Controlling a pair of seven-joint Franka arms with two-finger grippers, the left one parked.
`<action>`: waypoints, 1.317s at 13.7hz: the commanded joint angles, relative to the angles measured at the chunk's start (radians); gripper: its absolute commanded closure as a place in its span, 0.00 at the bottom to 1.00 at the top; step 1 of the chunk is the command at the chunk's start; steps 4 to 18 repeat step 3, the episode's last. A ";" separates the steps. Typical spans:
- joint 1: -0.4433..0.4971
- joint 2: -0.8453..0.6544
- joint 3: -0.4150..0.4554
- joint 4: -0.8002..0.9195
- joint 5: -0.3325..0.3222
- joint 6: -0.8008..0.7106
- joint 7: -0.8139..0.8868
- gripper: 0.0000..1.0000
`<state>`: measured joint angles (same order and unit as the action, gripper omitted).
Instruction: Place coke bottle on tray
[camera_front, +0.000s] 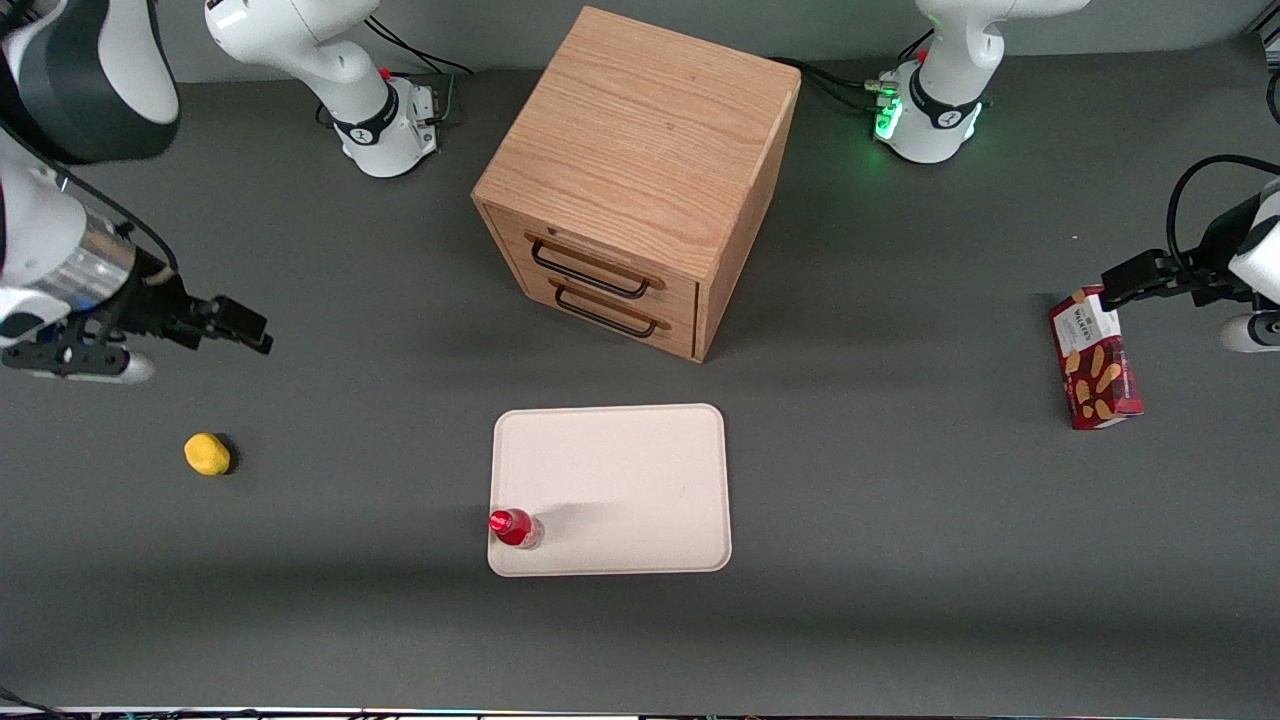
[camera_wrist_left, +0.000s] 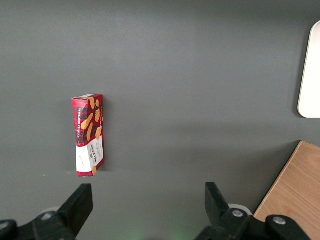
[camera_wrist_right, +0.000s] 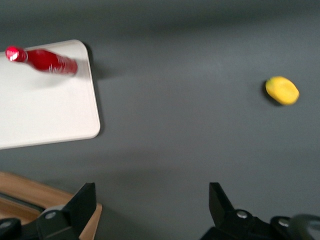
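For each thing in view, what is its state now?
Coke bottle: upright on the tray, near a corner.
Tray: flat on the table, holding only the bottle.
Gripper: open, empty, away from the tray.
Drawers: both shut.
Yellow lump: on the table.
Biscuit box: lying flat.

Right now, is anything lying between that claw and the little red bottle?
Only bare table in the front view. The open gripper hangs apart from the coke bottle standing on the tray; the yellow lump sits aside.
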<state>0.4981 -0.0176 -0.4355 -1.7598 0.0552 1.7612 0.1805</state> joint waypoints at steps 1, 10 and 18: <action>0.007 -0.007 -0.014 0.031 -0.026 -0.048 -0.003 0.00; 0.005 0.001 -0.020 0.039 -0.026 -0.049 -0.012 0.00; 0.005 0.001 -0.020 0.039 -0.026 -0.049 -0.012 0.00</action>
